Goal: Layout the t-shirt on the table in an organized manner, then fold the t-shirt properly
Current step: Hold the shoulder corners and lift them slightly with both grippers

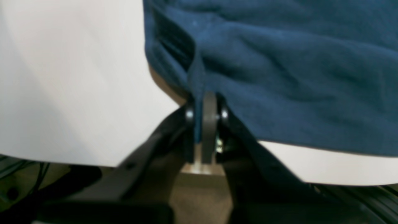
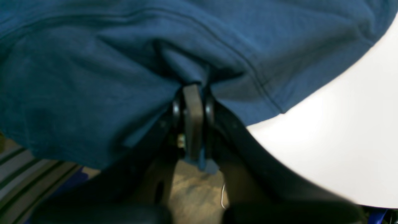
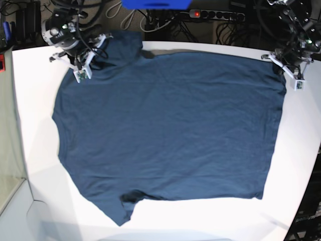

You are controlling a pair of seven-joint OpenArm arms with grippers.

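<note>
Left gripper (image 1: pixel 206 107): clamped on the t-shirt (image 3: pixel 170 130) hem.
Right gripper (image 2: pixel 193 102): likewise pinching cloth.
Progress: spread across the table (image 3: pixel 30 100) (both sleeves out); folding remained.

1. I count one t-shirt (image 3: pixel 170 130) on my feed, a single dark navy piece, nothing else in cloth.
2. One desk (image 3: pixel 40 165), white, carrying it.
3. Two arms in the base view, one at each far corner.
4. Two grippers: my left gripper (image 1: pixel 206 99) and my right gripper (image 2: pixel 193 88), one per wrist camera.
5. Two short sleeves that I can count for certain, one at the near edge, a second at the far edge.
</note>
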